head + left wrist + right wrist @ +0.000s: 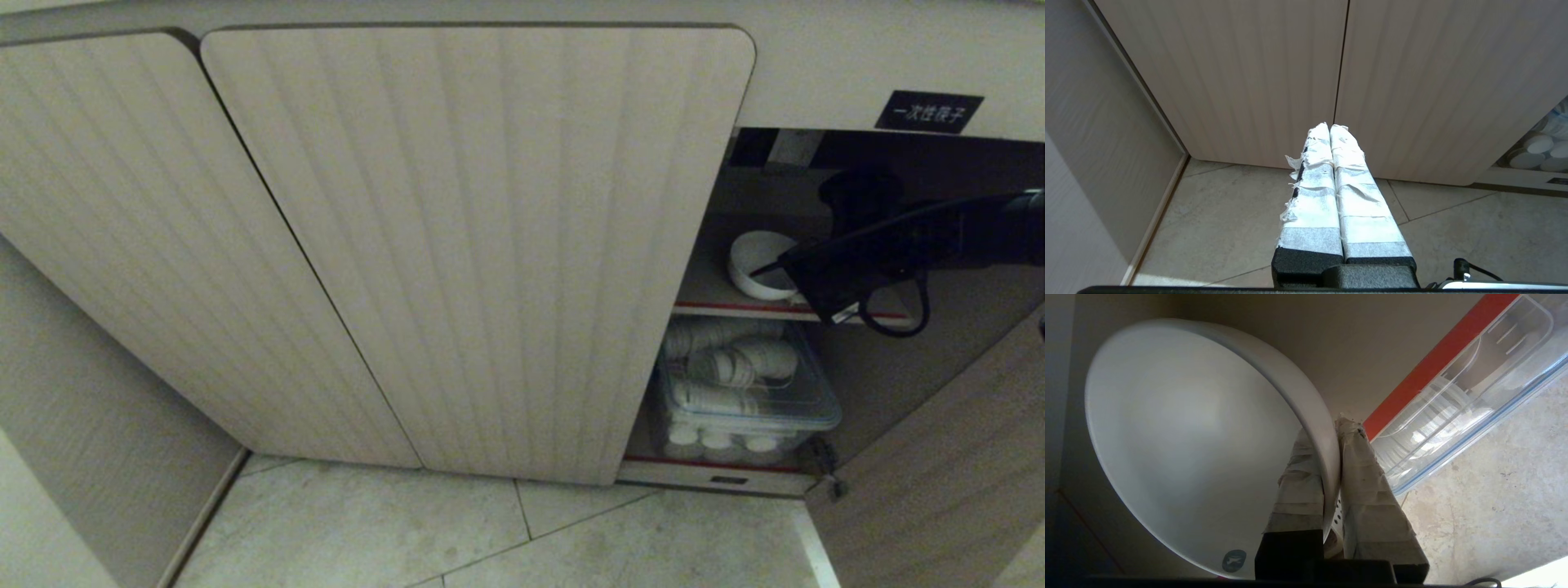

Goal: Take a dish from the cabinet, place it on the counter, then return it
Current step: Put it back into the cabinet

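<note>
Inside the open cabinet [490, 245], the right gripper [1331, 433] pinches the rim of the white bowl [1188, 437], one taped finger inside the wall and one outside. The bowl sits on the red-edged upper shelf [718, 309], farther in than the gripper. The left gripper [1329, 127], fingers pressed together and empty, hangs by the closed doors.

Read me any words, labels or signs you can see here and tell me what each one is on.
"一次性筷子": white characters on the small black label on the cabinet front, above the open compartment.
Round blue-grey sticker inside the bowl: a mark, too small to read.
Small dark plate on the cabinet's bottom edge: unreadable.
</note>
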### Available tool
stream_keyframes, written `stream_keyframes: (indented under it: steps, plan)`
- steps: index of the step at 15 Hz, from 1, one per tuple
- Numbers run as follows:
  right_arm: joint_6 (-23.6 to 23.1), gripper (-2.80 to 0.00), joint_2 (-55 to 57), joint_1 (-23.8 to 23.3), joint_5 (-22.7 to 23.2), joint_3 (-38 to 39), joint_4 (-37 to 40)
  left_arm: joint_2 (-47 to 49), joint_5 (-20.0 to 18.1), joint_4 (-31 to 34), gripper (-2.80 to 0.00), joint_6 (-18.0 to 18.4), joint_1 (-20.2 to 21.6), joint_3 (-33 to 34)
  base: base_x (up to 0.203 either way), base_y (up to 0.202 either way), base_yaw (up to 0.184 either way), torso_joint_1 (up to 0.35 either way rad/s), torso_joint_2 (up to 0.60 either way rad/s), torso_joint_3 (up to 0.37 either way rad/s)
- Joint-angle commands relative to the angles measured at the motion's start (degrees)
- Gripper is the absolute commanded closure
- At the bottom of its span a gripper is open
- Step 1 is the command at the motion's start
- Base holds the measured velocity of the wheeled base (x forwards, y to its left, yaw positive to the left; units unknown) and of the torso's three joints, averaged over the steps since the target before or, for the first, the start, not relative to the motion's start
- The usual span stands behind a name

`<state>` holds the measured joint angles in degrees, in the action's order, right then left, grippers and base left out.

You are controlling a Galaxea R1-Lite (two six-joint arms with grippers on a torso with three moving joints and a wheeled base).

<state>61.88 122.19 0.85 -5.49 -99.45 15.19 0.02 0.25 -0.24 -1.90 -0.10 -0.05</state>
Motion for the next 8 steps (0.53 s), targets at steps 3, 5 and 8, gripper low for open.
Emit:
stream_keyframes:
  steps: [3,5,8]
  plan:
    - [0.3,0.00,0.2,-0.2,-0.1,0.0,0.0,0.0,0.0,0.0,0.00,0.0,0.0,0.0,0.000,0.000,0.000,0.000,0.00,0.000]
    - [0.3,0.00,0.5,-0.2,-0.1,0.0,-0.1,0.0,0.0,0.0,0.00,0.0,0.0,0.0,0.000,0.000,0.000,0.000,0.00,0.000]
    - [0.3,0.00,0.6,-0.2,-0.1,0.0,-0.1,0.0,0.0,0.0,0.00,0.0,0.0,0.0,0.000,0.000,0.000,0.000,0.00,0.000]
